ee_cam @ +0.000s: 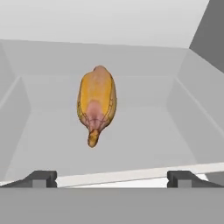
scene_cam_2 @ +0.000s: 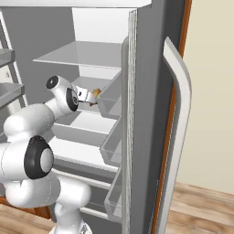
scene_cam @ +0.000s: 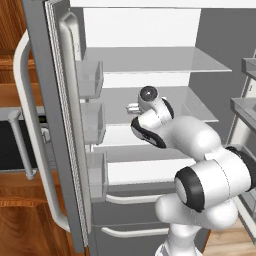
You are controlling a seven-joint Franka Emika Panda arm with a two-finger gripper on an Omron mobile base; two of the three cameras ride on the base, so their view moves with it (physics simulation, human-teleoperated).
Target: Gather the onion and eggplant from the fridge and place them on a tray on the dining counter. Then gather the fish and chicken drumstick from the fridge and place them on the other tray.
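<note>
we are reaching into an open grey fridge [scene_cam: 210, 30] with white walls and pale glass shelves, our white jointed arm stretched toward the middle shelf [scene_cam: 197, 102]. in the hand view, a golden-orange chicken drumstick [ee_cam: 96, 104] with a pinkish patch and a narrow bony end lies on the pale shelf floor, straight ahead of us and roughly centred between the two small dark finger tips of the two-finger gripper [ee_cam: 111, 177]. the narrow end points toward us and the plump end points away, toward the back wall. the jaws stand wide apart and hold nothing; the drumstick is still some way in front of them, not touched. in the right base view a small orange sliver of the drumstick [scene_cam_2: 96, 93] shows just past the gripper [scene_cam_2: 87, 97], beside the clear door bins [scene_cam_2: 109, 103]. we judge this to be the approach for picking the drumstick, which belongs to the second half of the task. the next move likely calls for advancing along the shelf until the fingers straddle the drumstick's body, then closing across its width, taking care not to nudge it backward.
</note>
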